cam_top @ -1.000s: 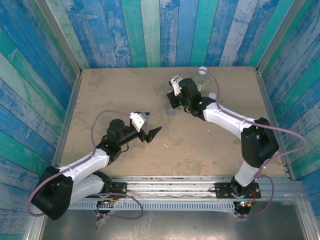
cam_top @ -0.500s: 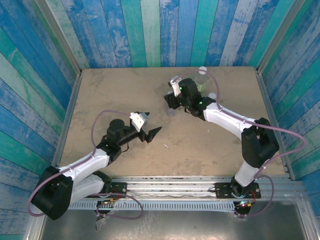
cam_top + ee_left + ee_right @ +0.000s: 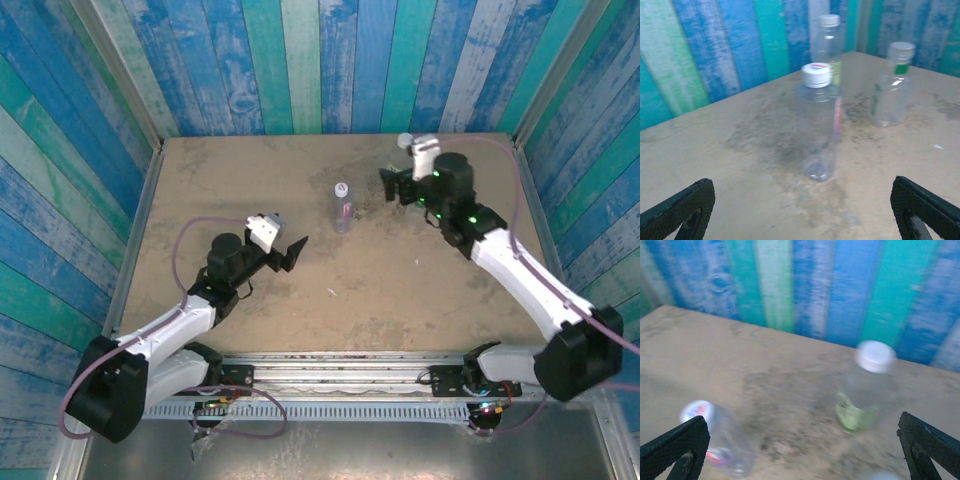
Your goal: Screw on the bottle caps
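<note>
Bottle caps: all three sit on the necks of upright bottles on the dusty table (image 3: 230, 180). The cap with the red-blue mark (image 3: 816, 75) tops the clear bottle (image 3: 819, 130) at mid-table, between the two arms. Behind it, the white cap (image 3: 829, 20) crowns the green-label bottle (image 3: 829, 45). Beside that, the pale grey cap (image 3: 901, 50) tops the third bottle (image 3: 891, 97); both stand toward the far right corner. Left gripper (image 3: 283, 240): jaws spread wide, empty, facing the clear bottle from the near side, well apart from it. Right gripper (image 3: 398, 186): jaws likewise parted, holding nothing, poised between the clear bottle and the far pair.
</note>
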Controlling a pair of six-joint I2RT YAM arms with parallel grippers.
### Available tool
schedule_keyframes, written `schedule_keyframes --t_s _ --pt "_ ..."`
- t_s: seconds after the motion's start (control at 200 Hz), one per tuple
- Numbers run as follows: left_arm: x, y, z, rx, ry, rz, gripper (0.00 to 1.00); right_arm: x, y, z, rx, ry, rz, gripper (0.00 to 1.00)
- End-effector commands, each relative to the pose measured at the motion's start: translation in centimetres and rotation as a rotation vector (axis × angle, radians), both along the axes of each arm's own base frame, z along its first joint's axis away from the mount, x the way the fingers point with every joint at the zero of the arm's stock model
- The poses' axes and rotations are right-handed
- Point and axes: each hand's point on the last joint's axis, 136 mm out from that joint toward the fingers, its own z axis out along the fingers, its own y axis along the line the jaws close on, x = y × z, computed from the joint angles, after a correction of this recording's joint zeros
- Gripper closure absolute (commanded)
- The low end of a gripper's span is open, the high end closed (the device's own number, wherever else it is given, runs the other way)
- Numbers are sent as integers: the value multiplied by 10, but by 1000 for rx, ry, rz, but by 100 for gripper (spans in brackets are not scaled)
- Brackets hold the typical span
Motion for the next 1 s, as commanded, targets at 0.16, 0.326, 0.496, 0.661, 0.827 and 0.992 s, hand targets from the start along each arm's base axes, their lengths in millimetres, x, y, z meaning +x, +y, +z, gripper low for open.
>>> schedule_keyframes --t_s 0.16,0.326,0.496,0.661,0.827,0.992 --pt "17 67 -4 49 -61 306 6 -25 -109 -59 -49 -11 -285 0" --pt "28 112 -19 47 -49 506 6 -32 -135 -93 -66 -53 -388 0" --pt "36 135 -39 42 -27 596 6 -27 -147 -126 -102 -66 -429 0" --pt "45 145 -42 30 -37 632 6 -18 -155 -150 -75 -61 -452 0" --pt "61 154 -44 5 -42 623 6 -9 -160 -168 -81 -45 -461 0" --pt "78 171 -60 -34 20 657 6 -5 -157 -183 -71 -50 -438 0"
